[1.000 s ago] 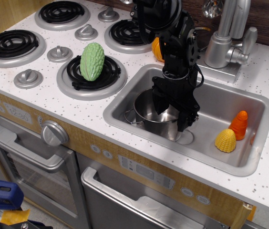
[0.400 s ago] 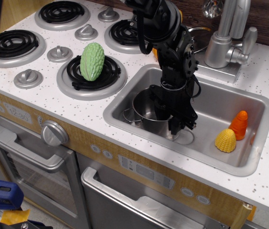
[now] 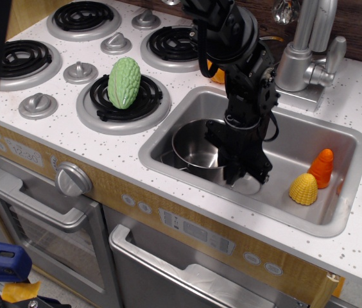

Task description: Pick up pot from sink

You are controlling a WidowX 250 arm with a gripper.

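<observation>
The pot (image 3: 197, 146) sits in the left half of the sink (image 3: 296, 212), open side up and tilted a little. The black arm reaches down from above, and its pincer (image 3: 240, 168) is clenched on the pot's right rim. To the right in the basin lie a yellow corn (image 3: 303, 189) and an orange carrot (image 3: 323, 168), touching each other, well apart from the pot. A green gourd (image 3: 124, 83) rests on the front burner (image 3: 97, 102) of the speckled tabletop (image 3: 361, 250).
</observation>
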